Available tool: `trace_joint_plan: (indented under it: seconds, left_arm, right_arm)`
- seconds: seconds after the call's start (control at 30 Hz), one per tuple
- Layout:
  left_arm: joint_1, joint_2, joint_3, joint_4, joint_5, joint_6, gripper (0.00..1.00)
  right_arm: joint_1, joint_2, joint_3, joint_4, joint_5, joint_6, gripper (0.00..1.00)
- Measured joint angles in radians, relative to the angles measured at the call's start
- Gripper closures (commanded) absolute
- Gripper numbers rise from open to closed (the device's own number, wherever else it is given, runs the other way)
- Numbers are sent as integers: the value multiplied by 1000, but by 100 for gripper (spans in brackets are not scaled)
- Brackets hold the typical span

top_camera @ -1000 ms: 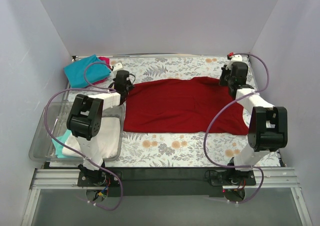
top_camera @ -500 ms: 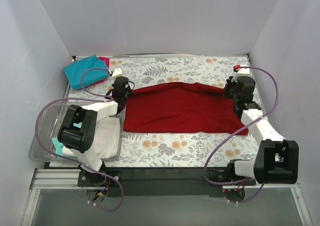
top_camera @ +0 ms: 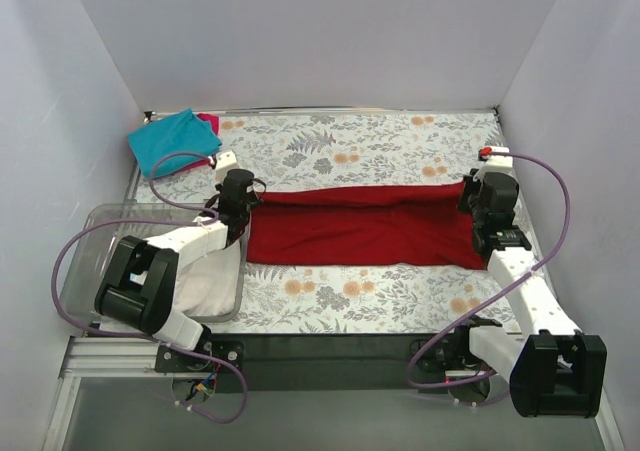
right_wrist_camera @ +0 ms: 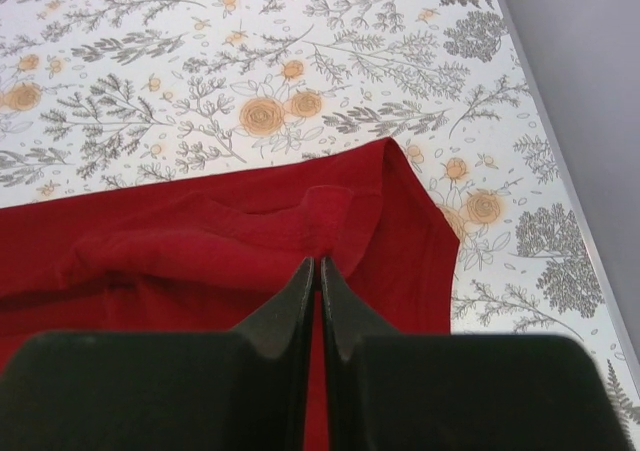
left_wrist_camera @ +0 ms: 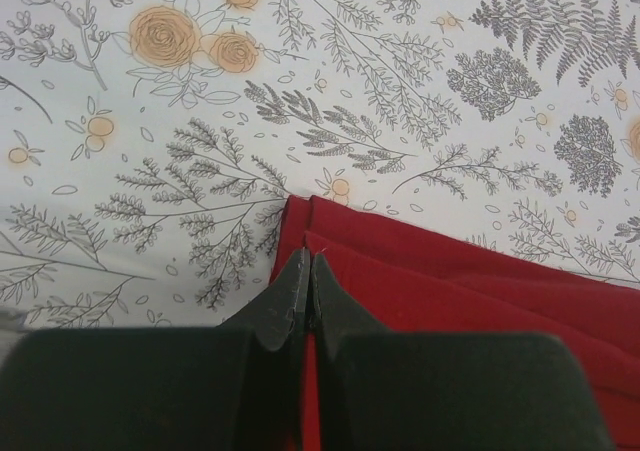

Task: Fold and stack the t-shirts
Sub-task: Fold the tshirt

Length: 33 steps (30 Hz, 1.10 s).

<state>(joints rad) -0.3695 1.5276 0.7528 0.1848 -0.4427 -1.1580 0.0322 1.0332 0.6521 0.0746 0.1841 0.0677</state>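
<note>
Presently: both grippers pinched on the dark red t-shirt (top_camera: 365,226), one at each end.
We find the shirt lying as a long band across the middle of the floral table (top_camera: 350,151), its upper layer doubled over the lower. We note the left gripper (left_wrist_camera: 308,263) with jaws pressed together on the cloth at the band's left corner, and the right gripper (right_wrist_camera: 317,267) likewise clamped on a rumpled fold at the right corner. At the far left corner we record a teal t-shirt (top_camera: 172,141) lying over a magenta-pink t-shirt (top_camera: 208,121). A white t-shirt (top_camera: 203,285) lies in the clear bin (top_camera: 100,221) at the near left.
</note>
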Motion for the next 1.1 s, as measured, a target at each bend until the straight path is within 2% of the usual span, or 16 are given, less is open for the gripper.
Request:
trace_joint_plan:
  seconds: [0.4, 0.6, 0.63, 0.67, 0.73, 0.77, 0.8, 0.9, 1.1]
  left_arm:
    - [-10, -77, -51, -21, -14, -33, 100]
    - [-14, -84, -58, -21, -21, -47, 100]
    - [-16, -84, -58, -22, -22, -49, 92]
    - [-18, -84, -58, -23, -23, -51, 64]
    - [-31, -92, -55, -15, -36, -59, 41]
    - [-39, -104, -53, -20, -45, -61, 20]
    - [-49, -121, -53, -31, -60, -62, 13]
    - [-84, -185, -60, -80, -100, -81, 9]
    - [-139, -263, -68, -133, -124, -88, 9]
  right_arm:
    - [1, -170, -29, -110, 53, 5, 99]
    - [1, -192, -35, -135, 74, 6, 99]
    - [1, -192, -41, -138, 76, 7, 99]
    - [1, -192, -46, -145, 76, 7, 97]
    - [1, -192, -54, -157, 77, 9, 93]
    - [1, -191, -54, -162, 76, 9, 90]
    - [1, -188, -54, -163, 75, 11, 83]
    - [1, -168, -52, -163, 49, 14, 70]
    - [1, -61, -24, -154, -63, 14, 61]
